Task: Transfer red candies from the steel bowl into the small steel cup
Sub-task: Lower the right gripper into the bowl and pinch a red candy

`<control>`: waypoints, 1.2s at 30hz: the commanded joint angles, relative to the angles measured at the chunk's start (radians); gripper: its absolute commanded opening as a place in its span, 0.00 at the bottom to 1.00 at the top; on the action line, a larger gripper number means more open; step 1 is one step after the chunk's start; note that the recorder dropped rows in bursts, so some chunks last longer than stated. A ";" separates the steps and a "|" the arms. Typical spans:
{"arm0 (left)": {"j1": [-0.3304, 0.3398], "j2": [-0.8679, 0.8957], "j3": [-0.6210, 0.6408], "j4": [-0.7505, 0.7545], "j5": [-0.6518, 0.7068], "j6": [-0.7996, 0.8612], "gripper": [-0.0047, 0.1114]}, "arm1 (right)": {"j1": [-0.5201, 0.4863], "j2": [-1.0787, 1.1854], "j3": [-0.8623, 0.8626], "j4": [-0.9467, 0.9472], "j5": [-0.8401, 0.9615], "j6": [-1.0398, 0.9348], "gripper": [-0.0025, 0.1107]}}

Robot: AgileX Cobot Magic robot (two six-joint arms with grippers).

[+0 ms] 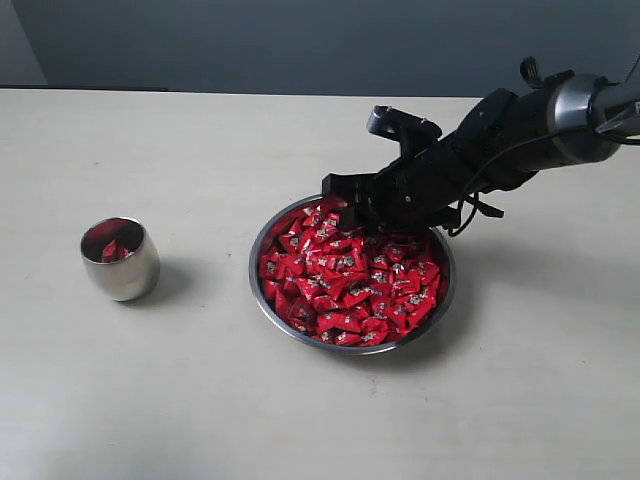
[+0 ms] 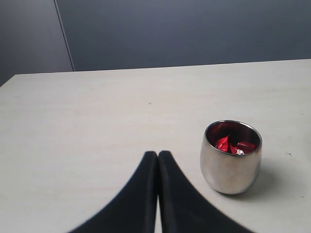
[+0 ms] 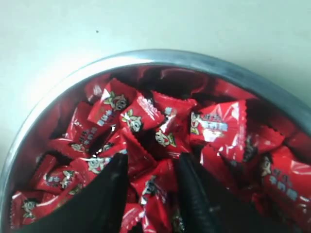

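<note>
The right gripper (image 3: 151, 161) is down in the steel bowl (image 1: 254, 262), at the far side of it. Its two fingers stand apart, with the tips poked into the pile of red candies (image 1: 350, 285). One candy lies in the gap between them, but it is not pinched yet.

The bowl sits in the middle of the table (image 1: 150, 400) and is very full. The small steel cup (image 1: 122, 270) stands well apart, over on the left, with only a few candies in it. The left gripper (image 2: 158, 154) waits near the cup with its fingers pressed together, holding nothing.

I think the job now is to grab one candy. To do it well, the fingers should squeeze slowly on the candy in the gap, around its fat middle and not its thin crinkly end. The wrappers look shiny and slippery, so one could pop out. Then lift straight up, so no other candies spill over the rim.
</note>
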 commanded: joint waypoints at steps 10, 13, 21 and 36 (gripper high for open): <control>0.001 -0.004 0.004 -0.002 -0.002 -0.002 0.04 | -0.003 0.041 -0.015 -0.001 0.040 -0.005 0.31; 0.001 -0.004 0.004 -0.002 -0.002 -0.002 0.04 | -0.003 0.043 -0.015 -0.001 0.036 -0.005 0.31; 0.001 -0.004 0.004 -0.002 -0.002 -0.002 0.04 | -0.003 0.043 -0.015 0.001 0.032 -0.005 0.31; 0.001 -0.004 0.004 -0.002 -0.002 -0.002 0.04 | -0.003 0.041 -0.015 -0.006 0.026 -0.007 0.01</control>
